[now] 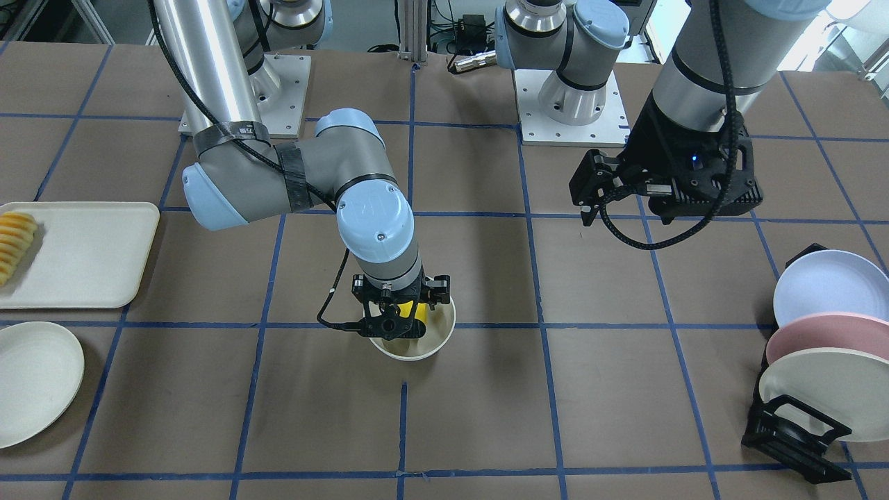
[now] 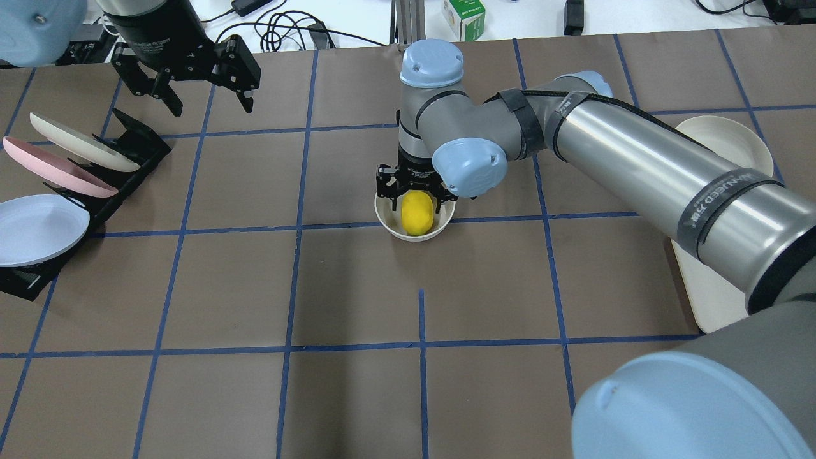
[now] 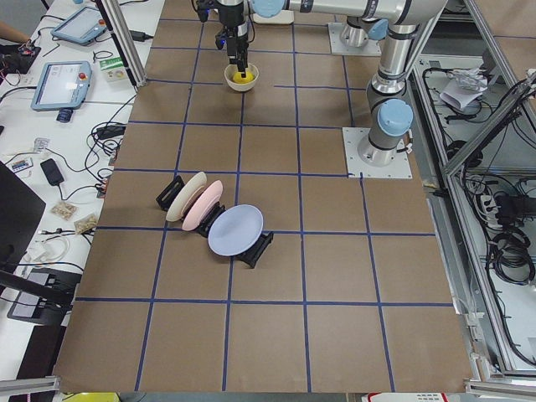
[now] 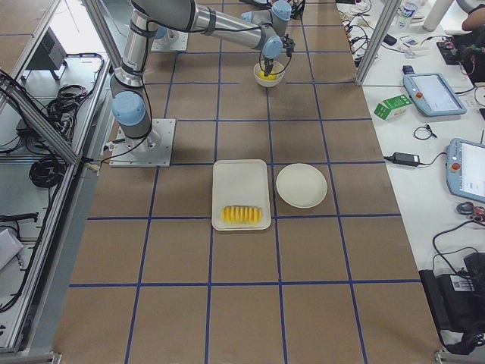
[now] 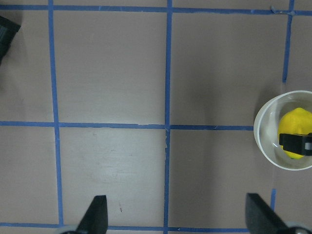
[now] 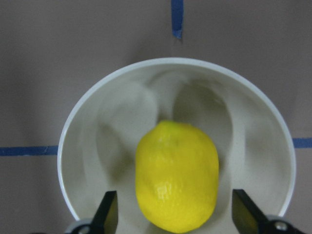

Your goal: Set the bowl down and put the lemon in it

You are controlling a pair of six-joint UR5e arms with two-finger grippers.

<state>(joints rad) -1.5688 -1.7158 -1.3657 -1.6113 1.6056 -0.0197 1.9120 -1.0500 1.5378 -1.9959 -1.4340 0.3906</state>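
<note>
The cream-white bowl (image 2: 384, 223) stands upright on the brown table near its middle. The yellow lemon (image 2: 417, 213) lies inside it. My right gripper (image 2: 415, 201) hangs straight down into the bowl, its fingers open on either side of the lemon with a gap on each side. The right wrist view shows the lemon (image 6: 176, 175) in the bowl (image 6: 87, 122) between the two spread fingertips (image 6: 109, 214). My left gripper (image 2: 207, 95) is open and empty, raised above the far left of the table. The left wrist view shows the bowl (image 5: 265, 146) at its right edge.
A black rack (image 2: 127, 137) with blue, pink and cream plates stands at the table's left. On the right, a cream tray (image 1: 90, 250) holds sliced yellow food (image 1: 15, 239), with a flat cream plate (image 1: 35, 378) beside it.
</note>
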